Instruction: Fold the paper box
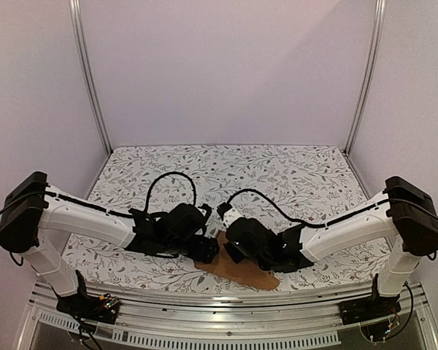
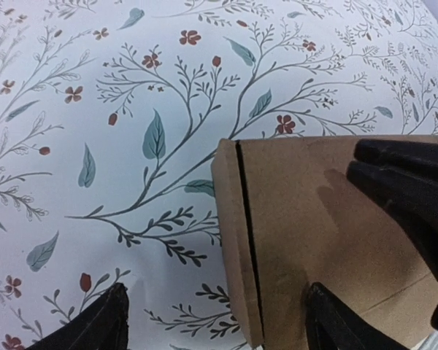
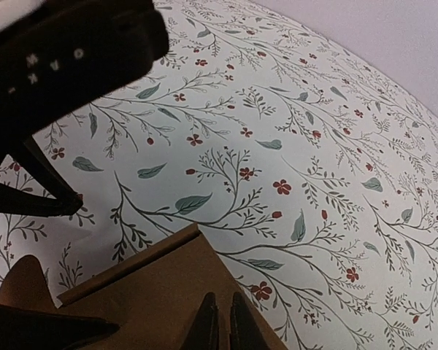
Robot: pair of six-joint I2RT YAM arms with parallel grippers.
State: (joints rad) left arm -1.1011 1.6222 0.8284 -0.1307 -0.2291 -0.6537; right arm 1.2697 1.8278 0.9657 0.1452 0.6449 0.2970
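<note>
**Position.** You have one paper box (image 1: 237, 271). It is a flat brown cardboard piece lying on the flower-patterned desk (image 1: 277, 175), close to the near edge and under the two wrists. In the top view the wrists cover most of it, so only its near part shows.

**Edges.** In the left wrist view, the left edge of the paper box (image 2: 314, 219) carries a narrow strip. A dark slit parallel to that edge sets the strip off. In the right wrist view, one corner of the paper box (image 3: 153, 292) points away over open desk.

**Left tool** (image 2: 217, 295). Its jaws stand wide apart and straddle that left edge. One finger is over bare desk and the other over cardboard. It grips nothing.

**Right tool** (image 3: 220, 313). Its fingers are closed almost together, with the tips over the cardboard. From this angle you probably cannot confirm whether they press on it.

**Room for moving.**
- Open desk surface lies beyond the tools and to both sides of them.
- The walls (image 1: 226, 73) bound the desk on three sides.
- The uprights (image 1: 87, 80) stand at the far corners.
- A metal rail (image 1: 219, 312) runs along the near edge.
- The two tools stand just beside each other.

**Count.** One paper box, two arms, two tools, two uprights, one rail.
</note>
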